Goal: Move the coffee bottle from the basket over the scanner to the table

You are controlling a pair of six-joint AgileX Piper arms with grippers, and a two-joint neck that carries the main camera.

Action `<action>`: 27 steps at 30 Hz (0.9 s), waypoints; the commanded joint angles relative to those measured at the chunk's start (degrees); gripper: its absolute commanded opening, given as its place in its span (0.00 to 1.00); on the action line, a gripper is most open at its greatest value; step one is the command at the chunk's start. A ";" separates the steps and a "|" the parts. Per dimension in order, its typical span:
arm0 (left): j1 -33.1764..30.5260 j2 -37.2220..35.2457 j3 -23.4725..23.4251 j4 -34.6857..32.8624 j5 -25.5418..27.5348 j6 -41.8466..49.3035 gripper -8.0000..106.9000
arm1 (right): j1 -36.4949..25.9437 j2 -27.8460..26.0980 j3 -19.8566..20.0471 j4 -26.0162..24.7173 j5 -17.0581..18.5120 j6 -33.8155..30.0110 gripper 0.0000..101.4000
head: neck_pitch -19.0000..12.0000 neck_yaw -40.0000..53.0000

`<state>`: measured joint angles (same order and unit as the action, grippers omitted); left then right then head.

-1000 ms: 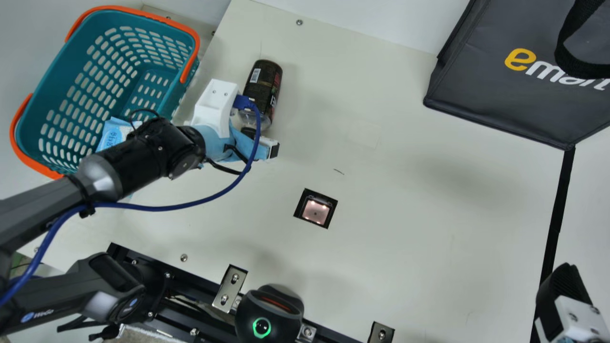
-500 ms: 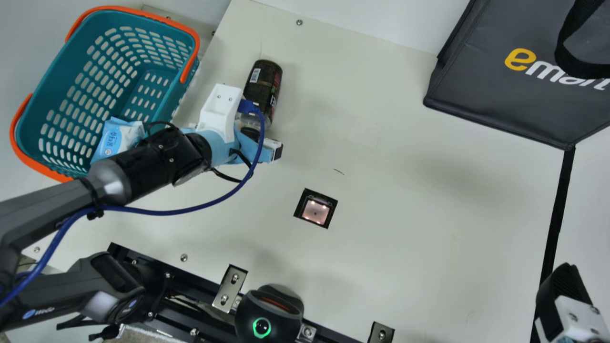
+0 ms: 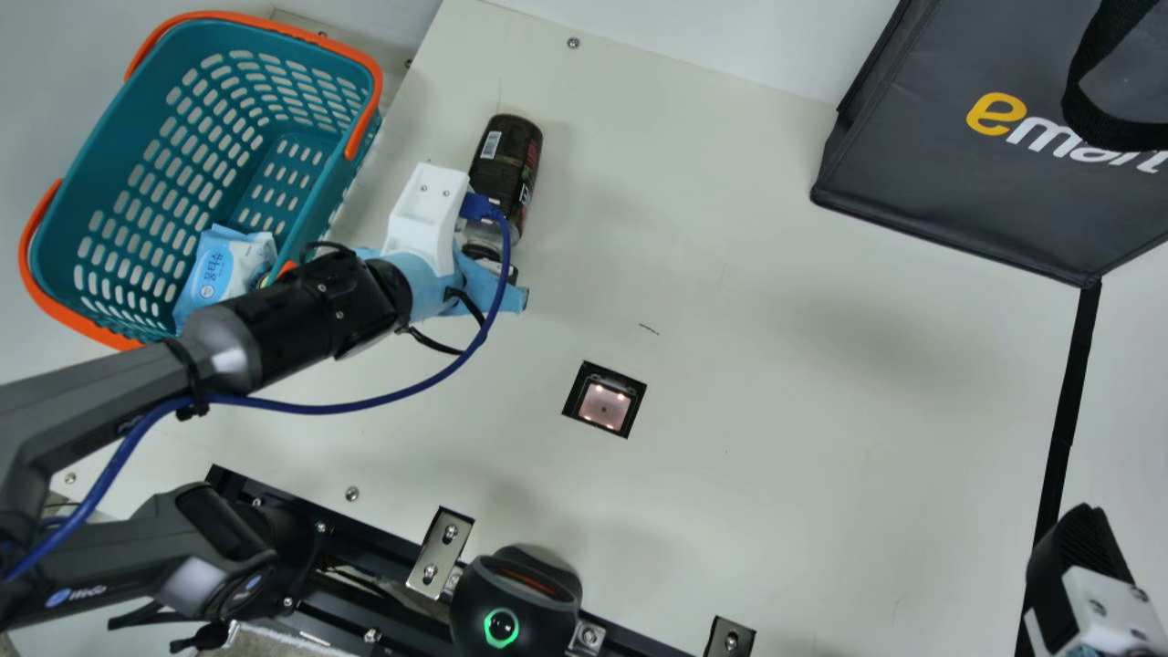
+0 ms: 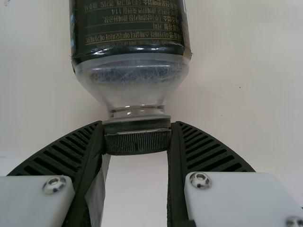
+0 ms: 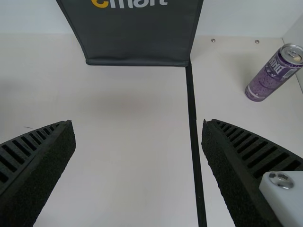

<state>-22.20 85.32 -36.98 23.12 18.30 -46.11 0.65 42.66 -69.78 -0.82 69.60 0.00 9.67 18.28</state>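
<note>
Cream is the colour of the big table (image 3: 776,456). The dark bag (image 3: 940,182) is at its far side. The blue-green basket (image 3: 109,173) is on my left. My right gripper (image 3: 1081,557) has its fingers wide apart. My left gripper (image 3: 497,290) squeezes the coffee bottle (image 3: 505,164) by its lid (image 4: 137,142), out of the basket and near it. The little scanner (image 3: 604,403) is closer to me.

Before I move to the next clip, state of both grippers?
Left gripper: closed on the cap of the coffee bottle.
Right gripper: open, holding nothing.
</note>
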 commanded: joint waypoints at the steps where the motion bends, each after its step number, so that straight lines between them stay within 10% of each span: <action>1: -0.11 -0.34 0.04 0.12 0.25 -0.18 0.00 | 0.00 0.00 0.00 0.00 0.00 0.00 0.94 | -1.75 0.14; 27: 0.94 -11.32 -5.82 -10.12 13.79 12.25 0.00 | 0.00 0.00 0.00 0.00 0.00 0.00 0.94 | -1.75 0.14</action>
<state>-21.34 74.24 -42.44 13.36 31.52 -34.71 0.65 42.66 -69.78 -0.82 69.59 0.00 9.58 18.28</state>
